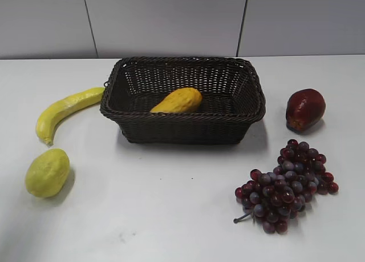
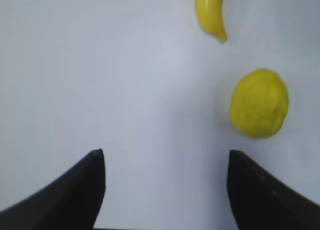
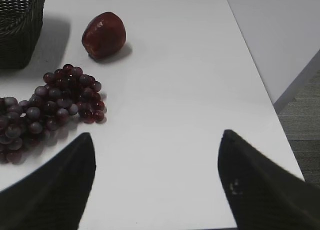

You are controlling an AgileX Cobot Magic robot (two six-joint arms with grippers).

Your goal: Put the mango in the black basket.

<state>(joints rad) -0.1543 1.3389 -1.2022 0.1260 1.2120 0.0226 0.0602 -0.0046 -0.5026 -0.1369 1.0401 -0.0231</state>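
The orange-yellow mango (image 1: 178, 100) lies inside the black basket (image 1: 183, 118), which stands at the middle back of the white table. A corner of the basket also shows in the right wrist view (image 3: 20, 34). Neither arm shows in the exterior view. My left gripper (image 2: 165, 155) is open and empty over bare table, below and left of the lemon-like fruit. My right gripper (image 3: 156, 137) is open and empty over bare table, right of the grapes.
A yellow banana (image 1: 64, 111) (image 2: 211, 12) and a greenish-yellow lemon-like fruit (image 1: 47, 172) (image 2: 259, 103) lie left of the basket. A dark red fruit (image 1: 305, 109) (image 3: 103, 34) and a bunch of purple grapes (image 1: 288, 185) (image 3: 50, 102) lie to the right. The table's right edge (image 3: 260, 84) is near.
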